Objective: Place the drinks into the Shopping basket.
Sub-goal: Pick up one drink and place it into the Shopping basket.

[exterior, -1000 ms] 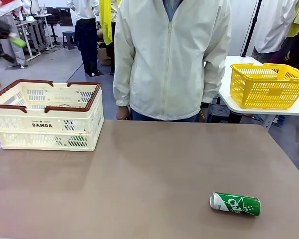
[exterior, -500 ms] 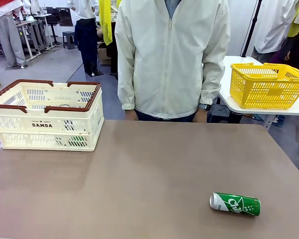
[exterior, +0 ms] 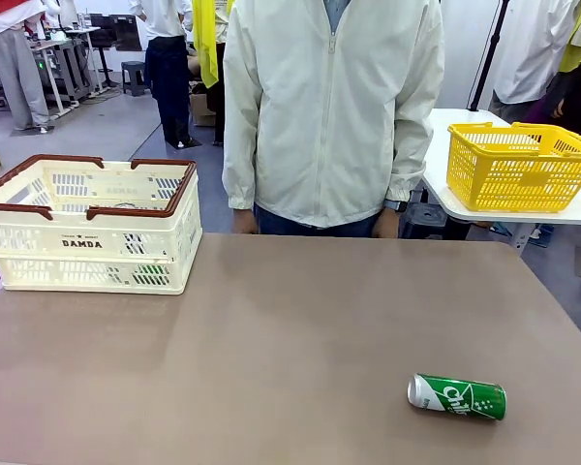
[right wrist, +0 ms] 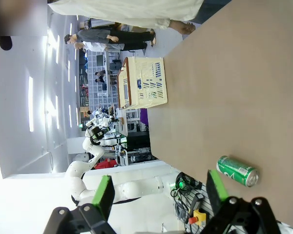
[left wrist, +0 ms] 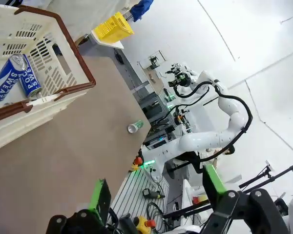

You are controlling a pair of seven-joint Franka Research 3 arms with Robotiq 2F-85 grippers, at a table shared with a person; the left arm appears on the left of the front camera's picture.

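Observation:
A green drink can [exterior: 457, 396] with white lettering lies on its side at the near right of the brown table. The cream Shopping basket [exterior: 87, 228], brown-rimmed with a DAMDA label, stands at the far left. A patch of green [exterior: 150, 275] shows through its lower slots. In the left wrist view two blue cans [left wrist: 12, 78] lie side by side inside the basket [left wrist: 63, 92]. My left gripper [left wrist: 158, 192] hangs open and holds nothing, well off from the basket. My right gripper [right wrist: 160, 192] is open too, with the green can [right wrist: 238, 171] lying beyond one finger.
A person in a pale jacket [exterior: 329, 116] stands at the table's far edge, arms hanging. A yellow mesh basket [exterior: 518, 165] sits on a white side table at the right. Bare tabletop [exterior: 290, 329] stretches between the basket and the can.
A blurred dark gripper with a green pad at the front view's upper left has gone out of the picture. The person has shifted slightly. Can and basket stay put.

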